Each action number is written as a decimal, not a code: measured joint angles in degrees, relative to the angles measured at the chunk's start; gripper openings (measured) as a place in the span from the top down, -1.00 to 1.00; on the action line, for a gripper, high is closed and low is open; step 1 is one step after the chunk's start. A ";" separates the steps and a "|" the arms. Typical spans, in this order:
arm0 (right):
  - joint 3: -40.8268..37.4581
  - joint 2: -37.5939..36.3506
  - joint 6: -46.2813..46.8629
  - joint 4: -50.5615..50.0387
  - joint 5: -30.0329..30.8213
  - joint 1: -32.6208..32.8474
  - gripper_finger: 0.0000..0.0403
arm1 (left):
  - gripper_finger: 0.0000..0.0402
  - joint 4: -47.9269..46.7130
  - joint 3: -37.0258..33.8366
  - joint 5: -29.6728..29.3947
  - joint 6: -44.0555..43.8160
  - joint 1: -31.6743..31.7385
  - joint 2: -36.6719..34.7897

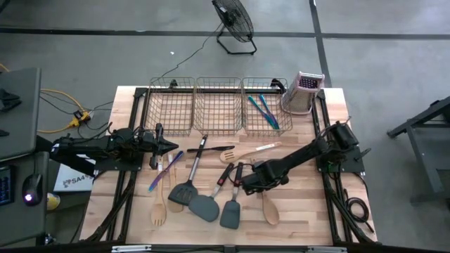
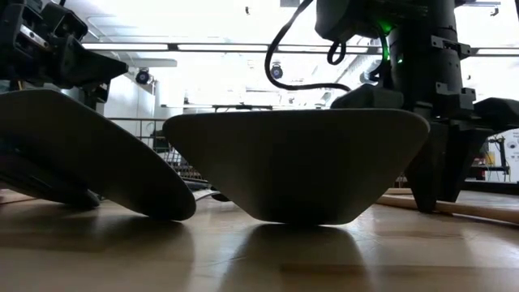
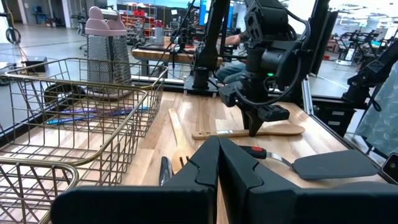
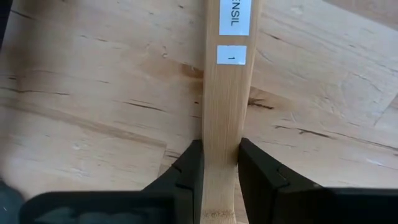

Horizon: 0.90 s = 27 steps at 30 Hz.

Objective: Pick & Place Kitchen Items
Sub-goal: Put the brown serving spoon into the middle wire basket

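A pale wooden spoon (image 1: pixel 269 209) lies on the table right of centre, its bowl toward the near edge. My right gripper (image 1: pixel 254 181) points down over the spoon's handle and is shut on it. The handle (image 4: pixel 224 124) carries two white labels. Left of it lie dark grey spatulas (image 1: pixel 204 207), a wooden fork (image 1: pixel 159 211) and other utensils, flat on the wood. Two slim teal and blue pieces (image 1: pixel 264 112) lie in the right wire basket. My left gripper (image 1: pixel 172 144) waits shut and level at the table's left, touching nothing. My right gripper pinches the spoon's handle (image 4: pixel 221 180) between its two fingers (image 4: pixel 189 171), one on each long edge. The fingers come from above, pointing down, and lie across the handle. The spoon (image 3: pixel 273 130) lies flat on the table.
Three wire baskets (image 1: pixel 218 105) stand in a row along the far edge. A metal box grater (image 1: pixel 302 91) stands at the far right. A wooden spatula (image 1: pixel 246 151) lies just beyond the right gripper. A spatula blade (image 2: pixel 300 162) fills the low view.
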 joint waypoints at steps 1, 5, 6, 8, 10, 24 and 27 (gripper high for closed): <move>-0.06 -0.48 -0.20 -0.10 0.26 0.00 0.67 | 0.98 -0.02 0.00 0.00 0.01 -0.01 -0.01; -0.19 -2.18 -0.65 -0.71 2.37 -0.01 0.67 | 0.98 0.00 0.00 0.02 0.02 -0.01 -0.02; -0.18 -2.78 -0.95 -0.81 2.75 -0.04 0.67 | 0.98 -0.02 0.00 0.02 0.02 0.00 0.00; -0.10 -3.89 -1.45 -0.78 3.46 -0.04 0.67 | 0.98 -0.01 0.01 0.00 0.01 0.00 -0.01; -0.10 -4.91 -2.37 -0.78 3.58 0.02 0.67 | 0.98 -0.02 0.00 0.01 0.02 -0.02 -0.01; 0.03 -19.88 -15.99 0.32 13.05 -4.06 0.67 | 0.98 -0.02 0.00 0.02 0.00 -0.02 -0.01; 0.03 -23.60 -21.53 0.70 15.08 -6.30 0.67 | 0.98 -0.02 0.00 0.00 0.00 0.00 0.00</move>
